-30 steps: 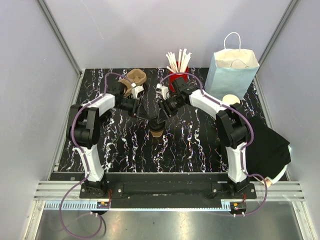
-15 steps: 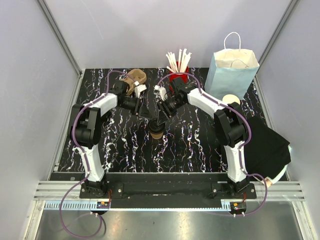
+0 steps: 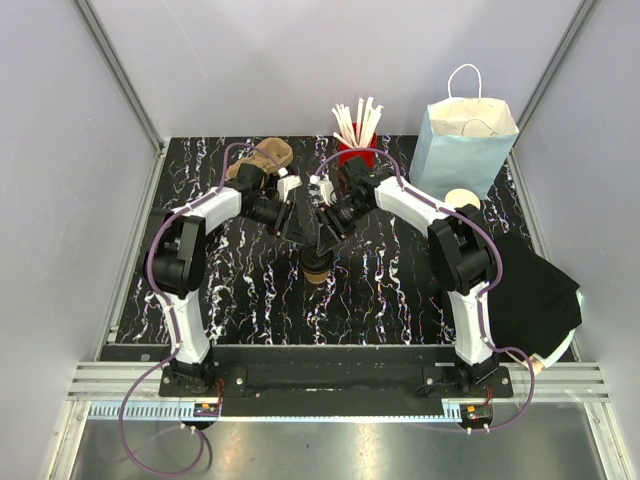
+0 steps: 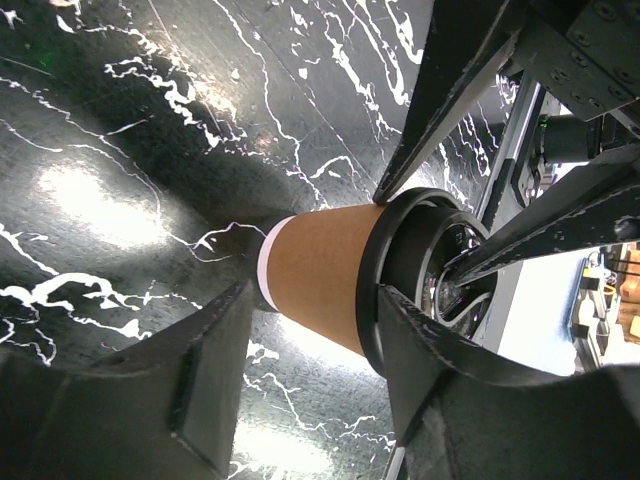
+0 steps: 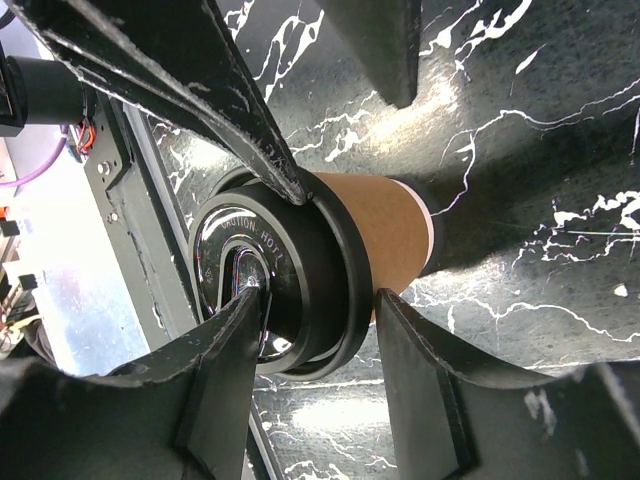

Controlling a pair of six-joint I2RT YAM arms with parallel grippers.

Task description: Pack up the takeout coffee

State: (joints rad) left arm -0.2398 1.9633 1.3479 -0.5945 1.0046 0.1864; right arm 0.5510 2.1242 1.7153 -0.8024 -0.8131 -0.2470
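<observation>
The takeout coffee [image 3: 316, 266] stands upright in the middle of the surface [image 3: 400, 290], its black lid [image 5: 235, 255] on. The right tool [image 5: 318, 298] straddles the lid's edge (one finger on top, the other under the rim). The left tool [image 4: 312, 293] straddles the coffee with its fingers apart, one touching the rim. The pale blue bag [image 3: 462, 150] stands well apart, far right.

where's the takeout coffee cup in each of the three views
top external: the takeout coffee cup stands mid-table, near the picture's centre.
left wrist: centre, lying sideways in the picture, black lid to the right.
right wrist: centre-left, lid towards the camera.
shared landmark: the black marbled tabletop.
</observation>
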